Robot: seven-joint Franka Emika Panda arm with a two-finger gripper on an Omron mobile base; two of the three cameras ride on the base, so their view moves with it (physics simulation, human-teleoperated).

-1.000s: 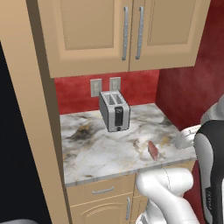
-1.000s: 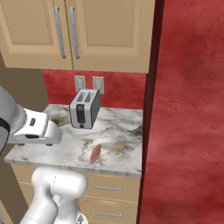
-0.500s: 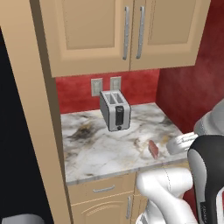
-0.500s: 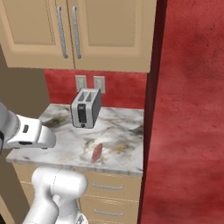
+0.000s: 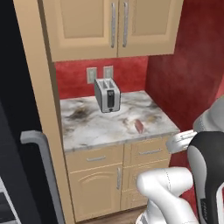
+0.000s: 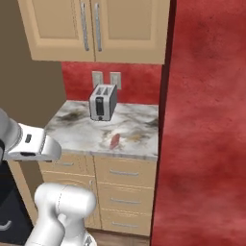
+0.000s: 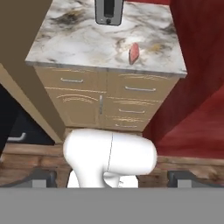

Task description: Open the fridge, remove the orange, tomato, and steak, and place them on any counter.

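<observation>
The steak [image 5: 139, 126] lies flat on the marbled desk [image 5: 87, 127], toward its front right part, right of centre in the left base view and near the middle of the right base view. A steel toaster [image 5: 107, 95] stands upright well behind it, near the red back wall. The fridge [image 5: 17, 175] fills the left edge of the left base view, its grey bar handle [image 5: 43, 170] at lower left. No orange or tomato can be seen on the desk.

In the hand view the camera looks down at the desk and its beige drawers [image 7: 105, 100] from well back; two dark fingers [image 7: 41, 177] sit far apart at the bottom corners, so they look wide open with nothing between them.

Judging by this, two items remain to be fetched. The risks: the arm's elbow, close to the red wall on the right, may scrape it while swinging toward the fridge; the round fruits may roll off the desk if released near its front edge; and a placement could land on the steak.
</observation>
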